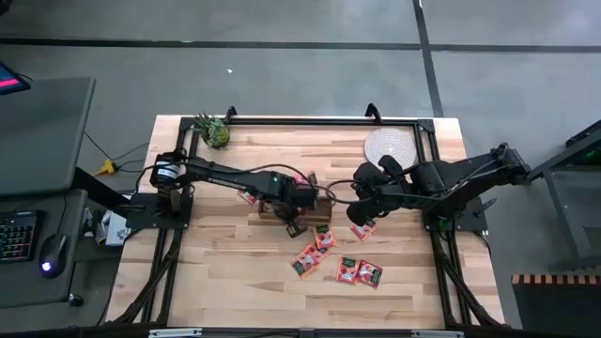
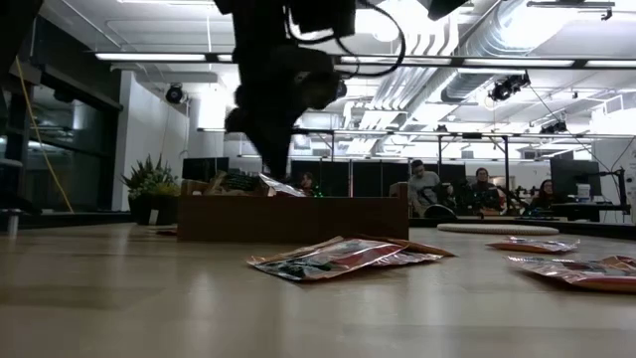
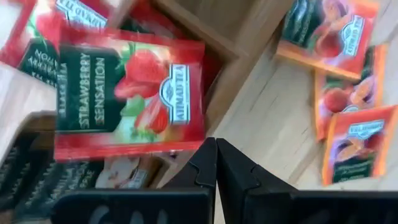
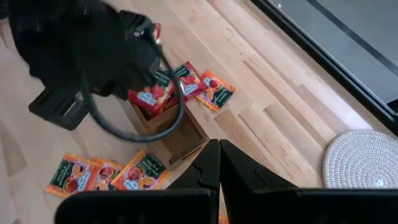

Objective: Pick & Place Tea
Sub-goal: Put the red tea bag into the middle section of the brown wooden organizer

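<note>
Both pincers are pressed together and only the left one holds a sachet: the left pincer (image 1: 302,208) hangs just above the wooden box (image 1: 305,208), and the right pincer (image 1: 362,208) sits near it on the far side, over the loose tea. From the left pincer's fingertips (image 3: 214,163) a red strawberry sachet (image 3: 130,93) hangs over the box's top with more red sachets beneath and beside it, so part of the tea seems already placed. Much is left, by my judgement: several orange sachets (image 1: 324,237) lie on the surface (image 1: 235,282) just beyond the box, with two more (image 1: 359,272) farther toward the near edge, and a few red ones (image 4: 211,87) lie beside the box's far end. Room is tight between the two arms at the box, so only one should work there at a time. Beyond the sachets the surface lies open toward its near edge. Well behind the right pincer, the round woven mat (image 1: 391,146) rests close to the back rail.
</note>
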